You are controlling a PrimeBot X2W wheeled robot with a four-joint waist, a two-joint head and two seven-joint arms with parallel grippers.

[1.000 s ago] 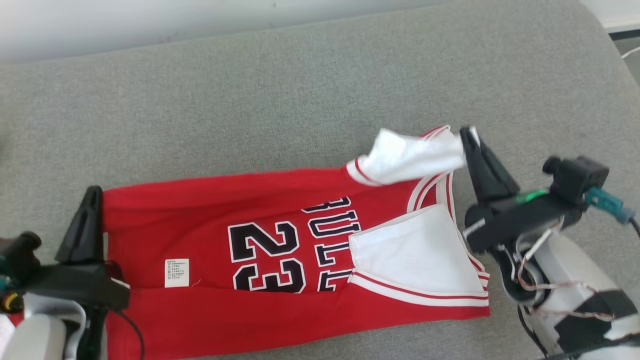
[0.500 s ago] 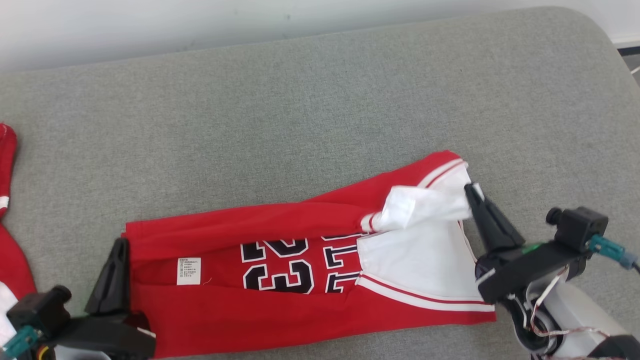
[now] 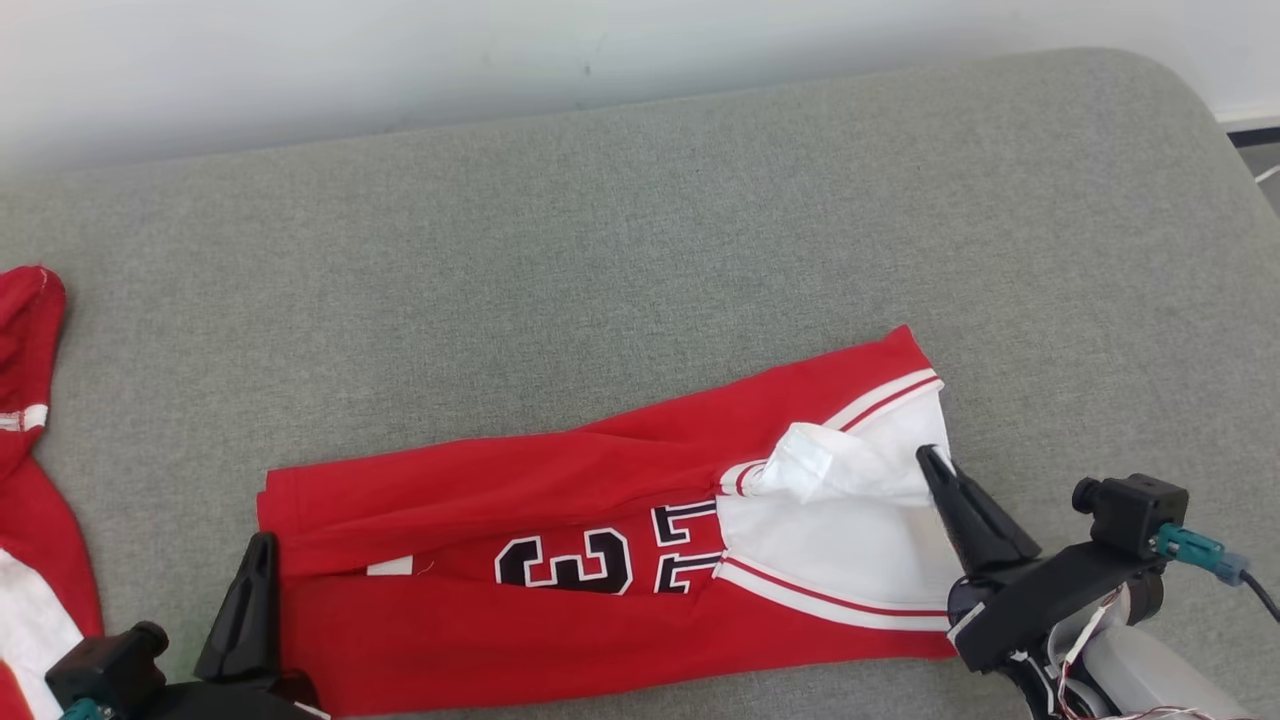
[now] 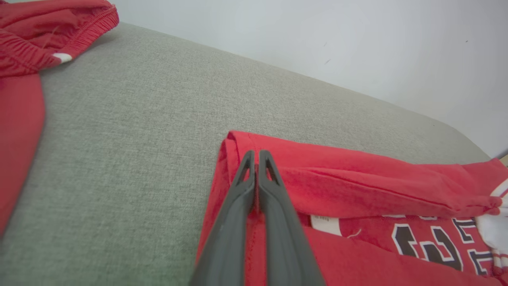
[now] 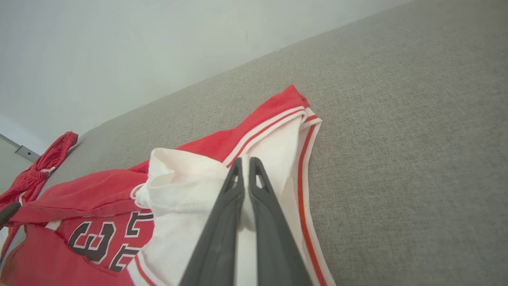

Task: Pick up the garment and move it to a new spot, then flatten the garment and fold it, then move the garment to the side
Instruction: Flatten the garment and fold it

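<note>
A red basketball jersey [image 3: 560, 520] with black-and-white numbers and a white inner lining lies lengthwise on the grey cushion [image 3: 640, 230]. Its far long edge is folded toward me over the print. My left gripper [image 3: 258, 548] is shut on the jersey's hem at the left end, with fabric pinched between the fingers [image 4: 256, 159]. My right gripper [image 3: 925, 458] is shut on the white folded flap at the shoulder end [image 5: 246, 167]. The jersey's red back side [image 4: 357, 174] drapes across the label and part of the numbers.
Another red garment [image 3: 25, 450] with white trim lies at the cushion's left edge, also in the left wrist view [image 4: 24, 51]. A pale wall [image 3: 500, 50] runs behind the cushion. Bare grey cushion spreads beyond and to the right of the jersey.
Both grippers have drawn the jersey's far edge toward me, folding it over the print and most of the label. The head camera has shifted, bringing the second red garment into view.
</note>
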